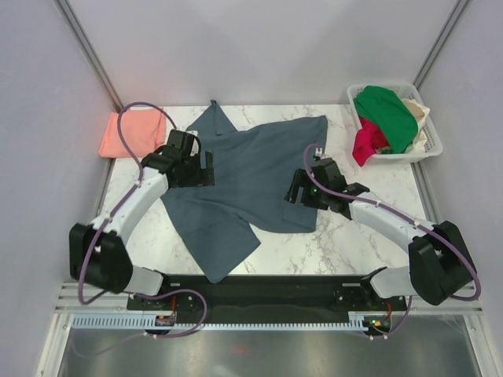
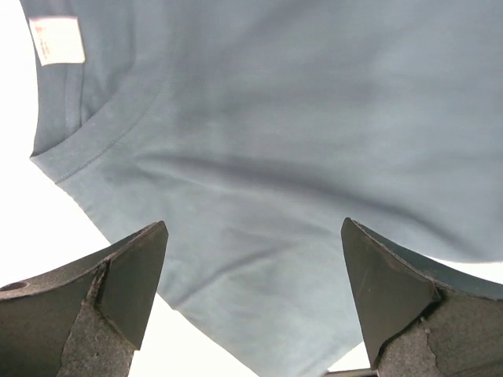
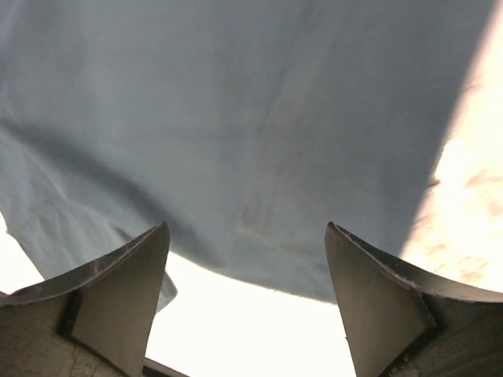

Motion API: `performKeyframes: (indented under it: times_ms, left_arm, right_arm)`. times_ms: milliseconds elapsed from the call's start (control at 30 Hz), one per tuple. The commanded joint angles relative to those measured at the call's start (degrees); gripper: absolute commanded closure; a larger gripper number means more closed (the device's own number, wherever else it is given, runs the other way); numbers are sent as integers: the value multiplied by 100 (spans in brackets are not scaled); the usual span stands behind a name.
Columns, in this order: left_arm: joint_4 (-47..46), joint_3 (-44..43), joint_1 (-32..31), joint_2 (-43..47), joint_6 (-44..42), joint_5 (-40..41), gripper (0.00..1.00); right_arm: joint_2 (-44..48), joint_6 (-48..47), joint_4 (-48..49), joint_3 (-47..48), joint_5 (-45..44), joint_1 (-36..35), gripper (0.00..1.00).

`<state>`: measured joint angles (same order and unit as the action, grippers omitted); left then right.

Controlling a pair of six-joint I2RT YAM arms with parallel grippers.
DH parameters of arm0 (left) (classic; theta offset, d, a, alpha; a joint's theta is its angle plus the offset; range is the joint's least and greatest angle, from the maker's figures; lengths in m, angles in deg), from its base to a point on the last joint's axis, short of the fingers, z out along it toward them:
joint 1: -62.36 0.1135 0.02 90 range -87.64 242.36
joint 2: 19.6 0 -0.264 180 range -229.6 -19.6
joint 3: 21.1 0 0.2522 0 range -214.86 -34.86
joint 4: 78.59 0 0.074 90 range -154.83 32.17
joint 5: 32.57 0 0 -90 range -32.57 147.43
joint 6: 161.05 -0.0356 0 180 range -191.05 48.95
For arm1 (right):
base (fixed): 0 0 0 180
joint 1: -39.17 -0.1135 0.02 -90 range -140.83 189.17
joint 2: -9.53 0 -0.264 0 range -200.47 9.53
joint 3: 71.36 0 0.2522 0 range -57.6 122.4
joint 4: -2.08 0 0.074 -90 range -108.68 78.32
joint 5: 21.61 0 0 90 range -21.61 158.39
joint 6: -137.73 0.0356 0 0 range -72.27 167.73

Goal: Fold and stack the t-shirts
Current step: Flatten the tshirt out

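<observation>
Two finger pairs spread, empty — left fingers [image 2: 134,290], right fingers [image 3: 126,298] over slate-blue t-shirt [image 1: 251,165], hiding its edges.

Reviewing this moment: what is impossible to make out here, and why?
Wrist views: whether the open left end effector or right end effector touches the slate-blue t-shirt; the close-ups give no depth.
Left wrist view: the print on the neck label, too small and washed out.
Top view: the cream garment in the basket, mostly buried under the green garment.

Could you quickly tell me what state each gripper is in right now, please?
Left gripper: open, holding nothing, over the blue shirt.
Right gripper: open, holding nothing.
</observation>
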<state>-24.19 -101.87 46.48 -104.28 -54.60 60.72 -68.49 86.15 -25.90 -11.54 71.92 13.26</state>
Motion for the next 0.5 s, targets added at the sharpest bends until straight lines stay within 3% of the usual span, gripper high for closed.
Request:
performKeyframes:
  times_ms: [0, 200, 300, 333, 467]
  left_arm:
    - [137, 284, -266, 864, -99, 5, 0]
    - [-468, 1399, -275, 2576, 78, -522, 0]
    - [-724, 1988, -284, 3210, 122, -479, 0]
    - [-724, 2042, -284, 3291, 139, -478, 0]
    - [-830, 2086, -319, 3520, 96, -654, 0]
  right_arm:
    - [-2, 210, -379, 350, -870, -686, 13]
    - [-888, 325, -792, 807, -1669, -1416, 24]
    - [-1354, 289, -1038, 1132, -2074, -1618, 35]
    - [-1461, 281, -1057, 1194, -2119, -1671, 43]
    - [-1900, 298, -1162, 1527, -2242, -1855, 55]
